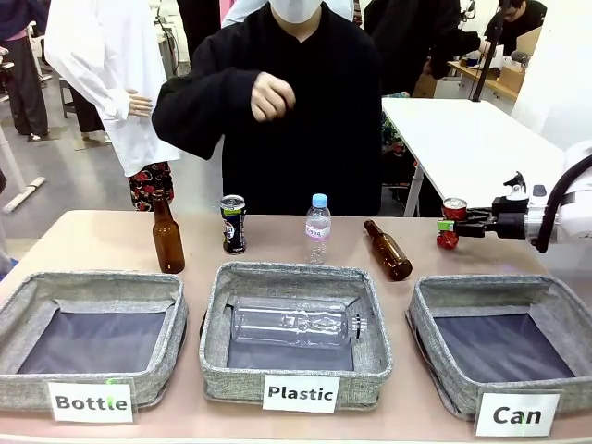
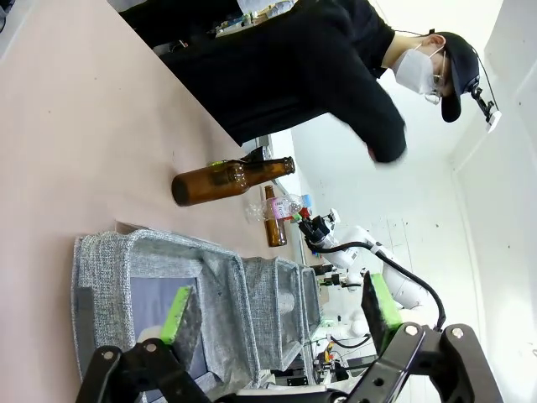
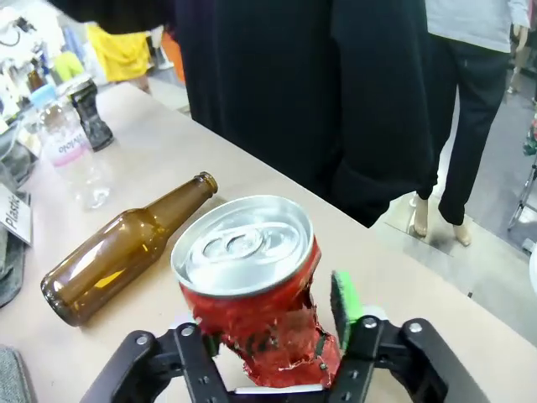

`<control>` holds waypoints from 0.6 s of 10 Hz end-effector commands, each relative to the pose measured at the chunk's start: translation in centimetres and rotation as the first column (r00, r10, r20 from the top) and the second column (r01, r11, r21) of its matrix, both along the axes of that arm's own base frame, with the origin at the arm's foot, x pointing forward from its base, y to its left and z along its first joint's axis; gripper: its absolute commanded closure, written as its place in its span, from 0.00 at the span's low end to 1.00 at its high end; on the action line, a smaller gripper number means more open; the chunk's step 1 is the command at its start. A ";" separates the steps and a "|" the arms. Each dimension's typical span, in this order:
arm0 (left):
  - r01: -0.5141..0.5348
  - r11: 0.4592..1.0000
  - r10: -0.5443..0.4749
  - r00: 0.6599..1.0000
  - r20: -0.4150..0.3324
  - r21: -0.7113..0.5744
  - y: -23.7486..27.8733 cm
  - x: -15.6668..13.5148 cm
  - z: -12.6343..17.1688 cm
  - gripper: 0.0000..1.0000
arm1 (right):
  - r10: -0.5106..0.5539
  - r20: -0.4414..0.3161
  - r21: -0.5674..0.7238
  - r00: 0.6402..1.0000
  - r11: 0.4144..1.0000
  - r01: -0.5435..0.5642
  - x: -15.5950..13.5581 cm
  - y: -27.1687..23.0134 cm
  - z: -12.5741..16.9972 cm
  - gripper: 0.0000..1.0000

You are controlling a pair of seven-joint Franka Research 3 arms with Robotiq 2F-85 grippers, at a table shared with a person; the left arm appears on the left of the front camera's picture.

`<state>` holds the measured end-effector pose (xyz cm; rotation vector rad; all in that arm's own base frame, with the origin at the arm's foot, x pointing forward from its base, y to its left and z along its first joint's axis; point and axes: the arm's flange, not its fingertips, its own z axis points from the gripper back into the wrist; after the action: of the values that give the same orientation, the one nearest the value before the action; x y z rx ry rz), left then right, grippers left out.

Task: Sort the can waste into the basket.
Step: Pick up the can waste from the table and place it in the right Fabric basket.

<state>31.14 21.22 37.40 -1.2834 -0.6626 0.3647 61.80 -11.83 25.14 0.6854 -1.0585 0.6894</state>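
Observation:
The dented red can [image 3: 252, 294] stands upright between my right gripper's [image 3: 277, 332] fingers, one green pad [image 3: 345, 298] pressed to its side; the jaws are shut on it. From the front, that gripper [image 1: 453, 226] holds the red can [image 1: 453, 211] at the table's far right, behind the grey basket labelled "Can" [image 1: 435, 296], which holds nothing. The black can [image 1: 233, 224] with a silver top stands at the far middle-left; it is also in the right wrist view [image 3: 88, 113]. My left gripper [image 2: 278, 309] is open, pointing nearly level, to the left of the baskets.
A brown bottle [image 1: 167, 236] stands at the left and another [image 1: 388, 250] lies right of centre. A small clear water bottle [image 1: 317, 227] stands mid-table. The "Plastic" basket [image 1: 277, 273] holds a clear bottle [image 1: 291, 324]. The "Bottle" basket [image 1: 92, 282] holds nothing. The person's raised hand [image 1: 273, 95] is across the table.

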 end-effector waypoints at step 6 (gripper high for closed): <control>-0.004 1.000 0.004 0.999 0.032 -0.005 0.0 0.1 0.0 0.00 | 0.008 -0.001 -0.054 1.000 0.998 -0.008 -0.6 0.3 3.5 1.00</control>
<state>31.14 21.22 37.40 -1.2833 -0.6629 0.3644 61.90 -11.87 26.65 0.6731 -1.0651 0.7129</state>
